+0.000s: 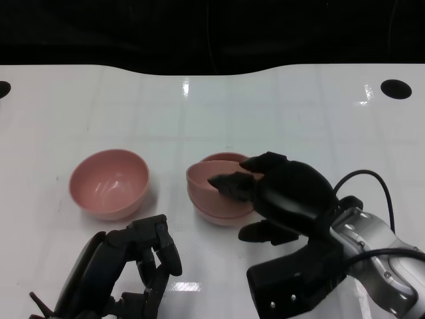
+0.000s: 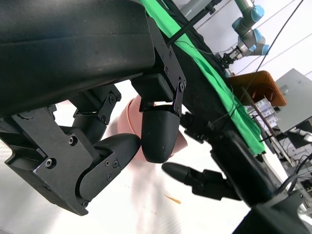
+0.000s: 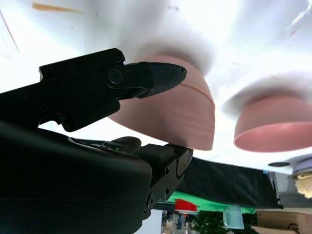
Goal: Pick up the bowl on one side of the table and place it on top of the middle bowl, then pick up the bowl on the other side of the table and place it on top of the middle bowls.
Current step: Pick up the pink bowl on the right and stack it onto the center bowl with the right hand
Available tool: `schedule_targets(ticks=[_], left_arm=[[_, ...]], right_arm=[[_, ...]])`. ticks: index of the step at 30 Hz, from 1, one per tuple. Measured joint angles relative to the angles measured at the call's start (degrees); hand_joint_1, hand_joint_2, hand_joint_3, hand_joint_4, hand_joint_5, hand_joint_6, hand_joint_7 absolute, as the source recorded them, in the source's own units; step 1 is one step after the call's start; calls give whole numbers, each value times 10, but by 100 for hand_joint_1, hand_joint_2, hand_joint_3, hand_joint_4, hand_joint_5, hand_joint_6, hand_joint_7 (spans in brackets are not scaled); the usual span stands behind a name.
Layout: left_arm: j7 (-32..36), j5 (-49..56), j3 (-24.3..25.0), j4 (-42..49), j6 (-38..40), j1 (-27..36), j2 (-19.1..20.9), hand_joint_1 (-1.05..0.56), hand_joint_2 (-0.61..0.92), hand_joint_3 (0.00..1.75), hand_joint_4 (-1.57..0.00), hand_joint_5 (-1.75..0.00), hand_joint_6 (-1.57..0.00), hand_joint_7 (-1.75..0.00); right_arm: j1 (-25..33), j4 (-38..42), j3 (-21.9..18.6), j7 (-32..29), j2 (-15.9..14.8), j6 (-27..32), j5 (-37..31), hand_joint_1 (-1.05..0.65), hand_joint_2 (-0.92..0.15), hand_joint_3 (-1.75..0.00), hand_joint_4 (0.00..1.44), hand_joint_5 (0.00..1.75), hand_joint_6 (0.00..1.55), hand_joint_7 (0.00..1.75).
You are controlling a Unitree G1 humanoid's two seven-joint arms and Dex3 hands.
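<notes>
Right robot hand sits over the near right edge of the middle stack, fingers reaching onto the rim of the upper bowl. The right wrist view shows a fingertip on that bowl's outer wall and another part of the hand below it, but the hand is open, so it just touches the bowl and does not grip it. The upper bowl sits tilted inside the middle bowl, not yet level.

Left robot hand hovers near the front bench edge, fingers curled loosely, holding nothing, just short of the left bowl.

Progress, as judged: first half nearly done. One side bowl is in the middle bowl, already released, settling still to come. Second half not started: left bowl stands alone on the bench, upright, well apart from the stack.

Hard to make out: the right hand covers the stack's near right side, so how the bowls seat there is hidden. Left hand is cut off by the bottom edge of the head view. Left wrist view is mostly black hand parts, with only a sliver of pink bowl showing; which bowl is unclear.
</notes>
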Motion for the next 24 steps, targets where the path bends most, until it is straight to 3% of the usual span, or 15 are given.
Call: schedule_targets(ticks=[11, 18, 24], left_arm=[[0, -2, 0, 1, 0, 0, 0, -13, 33, 148, -90, -175, -79, -161], [0, -4, 2, 5, -2, -4, 4, -12, 34, 149, -90, -175, -79, -161], [0, -5, 2, 5, -2, -4, 5, -12, 34, 148, -90, -175, -79, -160]], right_arm=[[24, -7, 13, -11, -4, 0, -31, -76, -92, -38, 7, 28, 27, 0], [48, -7, -2, -69, 8, 0, -19, -65, -92, -35, 0, 38, 16, 0], [61, -8, -13, -103, 11, -2, -11, -64, -92, -44, 0, 32, 11, 1]])
